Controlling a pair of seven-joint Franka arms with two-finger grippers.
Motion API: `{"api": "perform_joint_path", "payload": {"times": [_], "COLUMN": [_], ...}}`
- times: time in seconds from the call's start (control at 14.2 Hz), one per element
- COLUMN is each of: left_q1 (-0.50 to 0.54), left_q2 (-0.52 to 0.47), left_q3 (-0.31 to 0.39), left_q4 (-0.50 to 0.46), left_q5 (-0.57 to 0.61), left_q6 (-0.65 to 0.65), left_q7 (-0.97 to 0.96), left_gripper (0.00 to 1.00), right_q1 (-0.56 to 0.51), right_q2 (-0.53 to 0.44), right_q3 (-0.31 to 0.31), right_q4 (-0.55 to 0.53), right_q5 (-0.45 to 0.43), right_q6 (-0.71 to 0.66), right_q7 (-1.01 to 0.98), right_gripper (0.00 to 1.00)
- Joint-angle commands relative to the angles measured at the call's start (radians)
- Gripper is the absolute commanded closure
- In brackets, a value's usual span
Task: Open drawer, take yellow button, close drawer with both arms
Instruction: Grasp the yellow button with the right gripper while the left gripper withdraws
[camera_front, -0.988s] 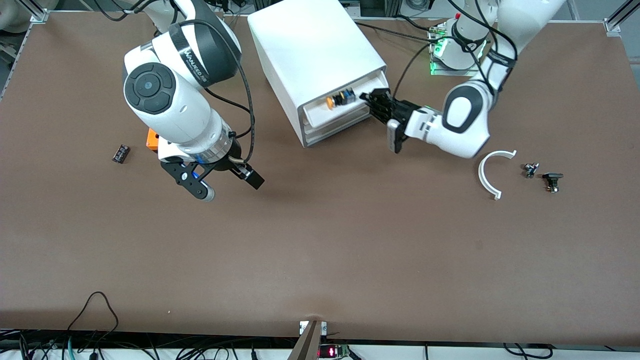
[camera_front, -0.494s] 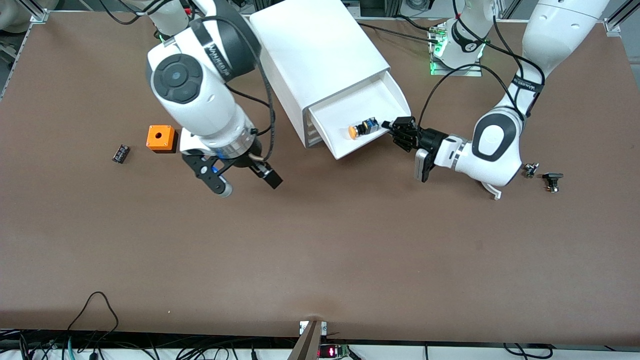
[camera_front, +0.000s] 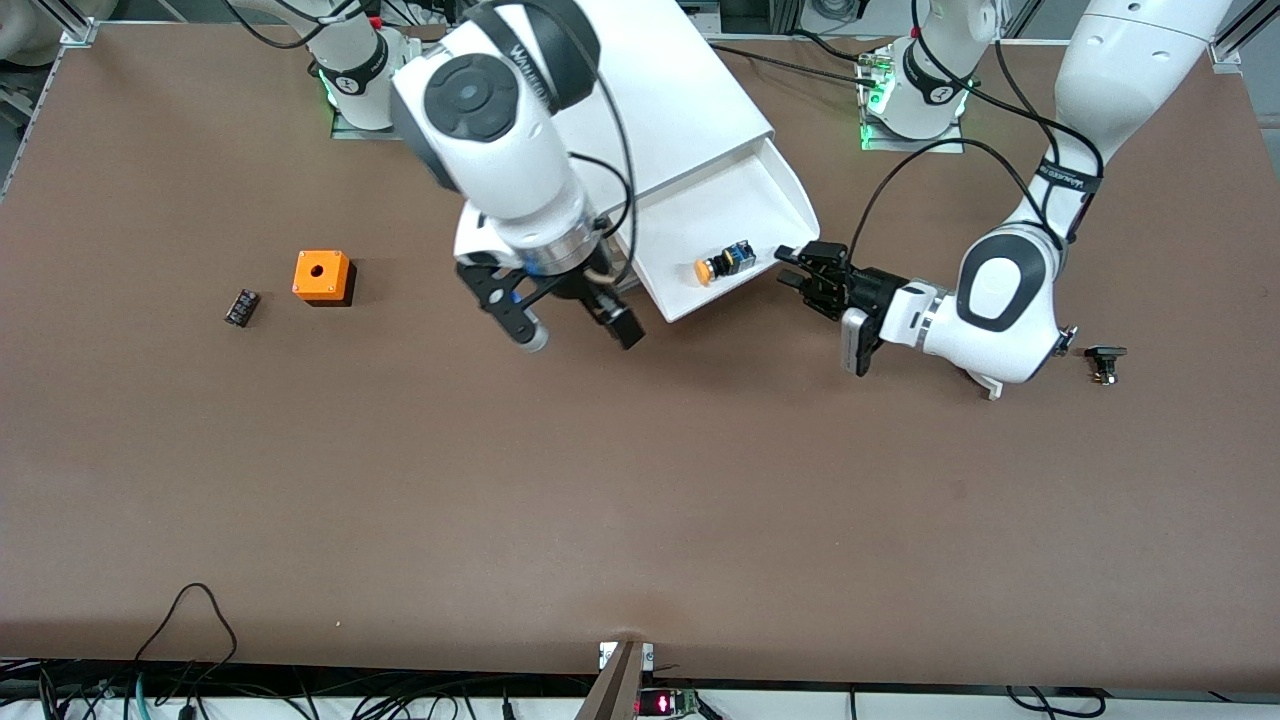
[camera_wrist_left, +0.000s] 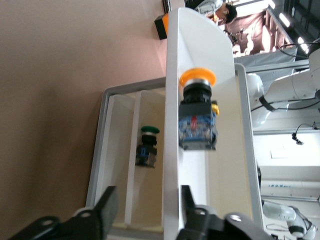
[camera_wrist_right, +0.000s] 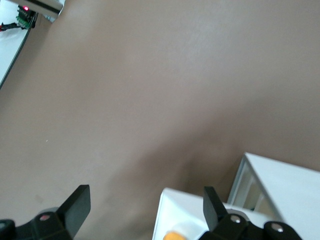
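Observation:
The white cabinet has its top drawer pulled out. The button, with an orange cap and a black-and-blue body, lies on its side in the drawer and also shows in the left wrist view. My left gripper is open at the drawer's front wall, and in the left wrist view its fingers straddle that wall without closing on it. My right gripper is open and empty over the table beside the drawer's corner toward the right arm's end. The right wrist view shows that corner.
An orange cube and a small black part lie toward the right arm's end. A black part and a white curved piece lie by the left arm. A green-capped button sits in a lower drawer.
The left gripper pulled the drawer out with the button in it, then let go and spread its fingers. The right arm swung from beside the orange cube to the drawer's corner.

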Motion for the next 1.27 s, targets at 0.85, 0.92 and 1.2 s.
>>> {"api": "perform_joint_path", "payload": {"times": [0.85, 0.92, 1.2], "left_q1": [0.044, 0.039, -0.007], "left_q2": [-0.082, -0.092, -0.104], "left_q3": [-0.016, -0.024, -0.039], "left_q4": [0.543, 0.572, 0.679], "left_q5": [0.788, 0.856, 1.063], "left_q6": [-0.413, -0.435, -0.490], "left_q7": [-0.539, -0.555, -0.564], "left_gripper": [0.00, 0.00, 0.00], "right_q1": [0.253, 0.255, 0.267], "right_q2": [0.143, 0.148, 0.174], "right_q3": [-0.006, -0.005, -0.005], "right_q4": [0.036, 0.035, 0.030], "right_q5": [0.011, 0.011, 0.012], "right_q6": [0.090, 0.090, 0.093], "right_q7": [0.327, 0.329, 0.330], "right_gripper": [0.00, 0.00, 0.00]}}
